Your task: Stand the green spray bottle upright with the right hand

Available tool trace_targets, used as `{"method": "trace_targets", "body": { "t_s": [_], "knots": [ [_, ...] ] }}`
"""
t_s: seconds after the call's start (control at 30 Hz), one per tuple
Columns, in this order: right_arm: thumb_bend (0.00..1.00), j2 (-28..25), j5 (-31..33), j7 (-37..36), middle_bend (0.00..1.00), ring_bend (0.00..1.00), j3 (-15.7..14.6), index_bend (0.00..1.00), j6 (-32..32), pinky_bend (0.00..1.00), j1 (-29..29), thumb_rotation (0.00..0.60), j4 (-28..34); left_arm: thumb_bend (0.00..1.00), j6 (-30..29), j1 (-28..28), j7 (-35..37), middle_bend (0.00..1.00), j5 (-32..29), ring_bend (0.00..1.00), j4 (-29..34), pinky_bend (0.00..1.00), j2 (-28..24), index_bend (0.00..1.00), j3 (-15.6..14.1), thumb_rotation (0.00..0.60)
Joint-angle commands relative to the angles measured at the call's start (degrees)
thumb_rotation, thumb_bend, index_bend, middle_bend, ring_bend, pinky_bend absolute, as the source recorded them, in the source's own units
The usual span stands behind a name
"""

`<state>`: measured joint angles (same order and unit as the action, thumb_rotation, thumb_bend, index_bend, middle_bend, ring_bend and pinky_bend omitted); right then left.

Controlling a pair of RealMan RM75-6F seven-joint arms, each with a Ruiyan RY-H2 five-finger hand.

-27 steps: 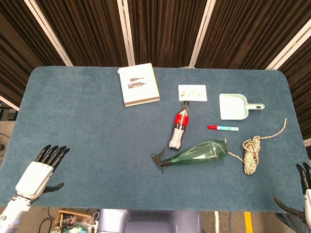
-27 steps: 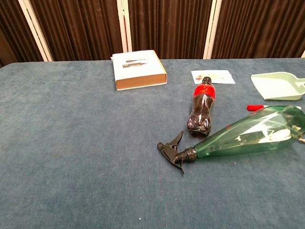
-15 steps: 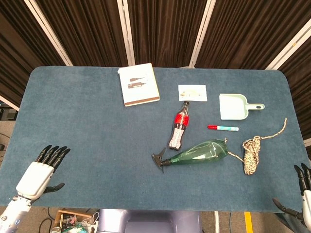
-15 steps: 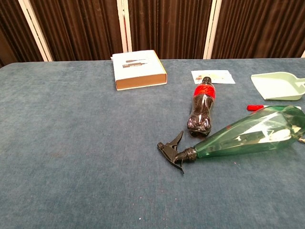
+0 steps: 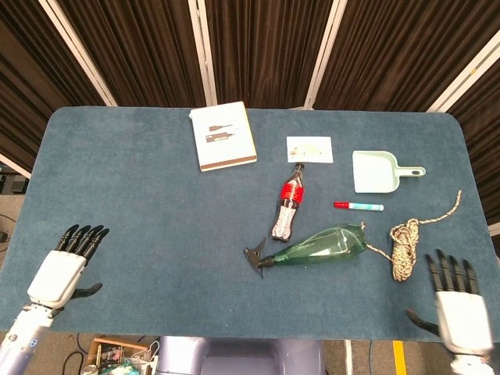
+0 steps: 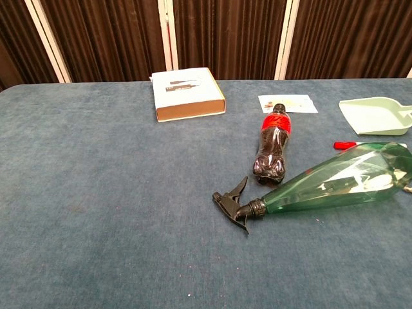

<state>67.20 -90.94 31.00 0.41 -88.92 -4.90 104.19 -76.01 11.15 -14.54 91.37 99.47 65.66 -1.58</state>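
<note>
The green spray bottle point(image 5: 319, 246) lies on its side. The right hand point(image 5: 459, 307) is wide open and empty, ready to grab it.

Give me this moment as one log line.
spray bottle: lying on table, untouched | right hand: open, near table edge | left hand: open, idle

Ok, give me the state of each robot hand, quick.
Left robot hand: open, fingers apart, holding nothing.
Right robot hand: open, fingers spread, holding nothing, clear of the green spray bottle.
</note>
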Motion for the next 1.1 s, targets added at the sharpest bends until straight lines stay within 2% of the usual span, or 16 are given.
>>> {"method": "trace_targets", "body": {
  "t_s": [0.03, 0.2, 0.33, 0.5, 0.6, 0.7, 0.77, 1.1],
  "knots": [
    [0.17, 5.42, -2.44, 13.71, 0.0, 0.0, -0.32, 0.0, 3.14, 0.0, 2.35, 0.6, 5.09, 0.03, -0.2, 0.12, -0.34, 0.05, 0.32, 0.04, -0.46, 0.0, 0.55, 0.04, 0.05, 0.6],
    [0.17, 9.05, -4.53, 27.16, 0.0, 0.0, -0.53, 0.0, 5.03, 0.0, 3.4, 0.6, 8.36, 0.03, -0.19, 0.21, -1.21, 0.05, -0.62, 0.04, -1.4, 0.0, 1.26, 0.03, 0.53, 0.6],
    [0.17, 14.29, -4.23, 39.79, 0.0, 0.0, -0.99, 0.0, 9.75, 0.0, 5.1, 0.6, 9.55, 0.04, 0.7, 0.79, -0.25, 0.05, -1.7, 0.04, -2.38, 0.0, 1.83, 0.03, 1.04, 0.6],
    [0.18, 20.38, -5.02, 49.89, 0.0, 0.0, 0.43, 0.04, 14.36, 0.0, 8.31, 0.6, 7.88, 0.05, -4.67, -0.06, -0.8, 0.07, 0.95, 0.04, -5.15, 0.0, 2.96, 0.06, 2.37, 0.6],
    [0.18, 23.97, -3.56, 50.64, 0.0, 0.0, 1.13, 0.1, 16.21, 0.0, 9.58, 0.6, 7.59, 0.05, -5.51, -0.26, 0.29, 0.06, 1.36, 0.04, -6.07, 0.0, 3.91, 0.06, 2.31, 0.6],
    [0.18, 25.58, -3.47, 53.01, 0.0, 0.0, 2.09, 0.17, 17.92, 0.0, 11.36, 0.6, 6.69, 0.05, -4.54, 0.08, 0.54, 0.07, -0.01, 0.04, -6.55, 0.0, 3.75, 0.06, 2.68, 0.6],
    [0.18, 26.3, -3.2, 51.8, 0.0, 0.0, 2.51, 0.2, 18.97, 0.0, 12.44, 0.6, 5.87, 0.05, -3.91, 0.2, 0.11, 0.07, -1.14, 0.04, -6.7, 0.0, 3.68, 0.06, 2.94, 0.6],
    [0.18, 28.36, 3.02, 50.67, 0.0, 0.0, 7.15, 0.22, 24.53, 0.0, 18.41, 0.6, 0.4, 0.05, -1.74, 0.77, -1.01, 0.06, -4.88, 0.04, -5.86, 0.0, 3.47, 0.06, 3.64, 0.6]
  ]
}}
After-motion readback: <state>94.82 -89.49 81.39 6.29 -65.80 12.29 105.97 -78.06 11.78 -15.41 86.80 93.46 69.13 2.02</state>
